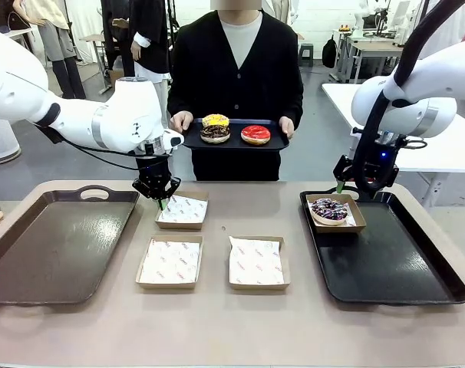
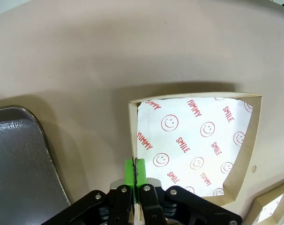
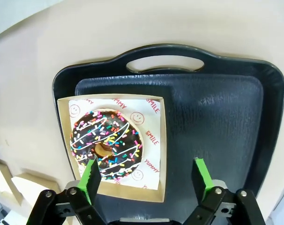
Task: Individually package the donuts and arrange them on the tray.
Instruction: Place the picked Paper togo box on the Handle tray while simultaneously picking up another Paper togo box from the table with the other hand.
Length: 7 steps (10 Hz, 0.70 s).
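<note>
Reading red "YUMMY" and "SMILE" among smiley faces on the paper liner. The left tool points straight down, pads together, clamped on the cardboard box wall, left of centre. The right tool hangs with fingers apart over the sprinkled donut, boxed on the black tray at right. The yellow donut, chocolate donut and red donut sit on the person's tray, top centre.

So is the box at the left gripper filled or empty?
Empty: the box holds only its printed paper liner; the left gripper is shut on its wall.
</note>
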Each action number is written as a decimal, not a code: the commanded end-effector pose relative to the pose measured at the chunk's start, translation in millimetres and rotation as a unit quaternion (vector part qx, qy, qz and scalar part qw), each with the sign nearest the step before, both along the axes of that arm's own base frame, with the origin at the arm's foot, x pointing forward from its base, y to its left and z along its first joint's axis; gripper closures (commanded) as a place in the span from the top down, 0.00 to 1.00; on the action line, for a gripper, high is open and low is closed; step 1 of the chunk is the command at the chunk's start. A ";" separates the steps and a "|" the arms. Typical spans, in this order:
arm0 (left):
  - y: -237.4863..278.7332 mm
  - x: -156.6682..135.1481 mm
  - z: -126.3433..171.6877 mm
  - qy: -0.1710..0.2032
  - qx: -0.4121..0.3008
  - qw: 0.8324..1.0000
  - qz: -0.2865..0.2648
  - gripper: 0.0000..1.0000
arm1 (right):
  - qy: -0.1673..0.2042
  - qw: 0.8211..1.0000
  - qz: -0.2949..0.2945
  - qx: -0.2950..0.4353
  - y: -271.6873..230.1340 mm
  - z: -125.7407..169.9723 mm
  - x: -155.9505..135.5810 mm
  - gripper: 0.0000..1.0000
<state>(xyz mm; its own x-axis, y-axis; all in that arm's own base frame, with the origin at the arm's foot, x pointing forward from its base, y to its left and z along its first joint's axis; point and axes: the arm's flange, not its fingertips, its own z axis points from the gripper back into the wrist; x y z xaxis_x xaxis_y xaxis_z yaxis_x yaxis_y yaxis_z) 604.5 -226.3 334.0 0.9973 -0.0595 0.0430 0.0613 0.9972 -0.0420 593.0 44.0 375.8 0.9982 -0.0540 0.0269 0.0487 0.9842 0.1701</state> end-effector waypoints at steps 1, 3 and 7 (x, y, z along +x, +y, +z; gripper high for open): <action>-4.1 4.4 1.4 0.004 0.020 1.000 0.011 0.00 | -0.005 0.999 0.012 0.037 -3.5 7.2 -6.1 1.00; -6.1 -5.6 31.6 0.026 0.005 0.999 -0.019 0.00 | 0.014 0.991 0.050 0.124 -24.5 31.7 -46.5 1.00; -10.8 -20.3 123.4 0.001 -0.005 0.999 -0.047 0.00 | -0.040 0.941 0.053 0.333 -140.7 81.7 -139.6 1.00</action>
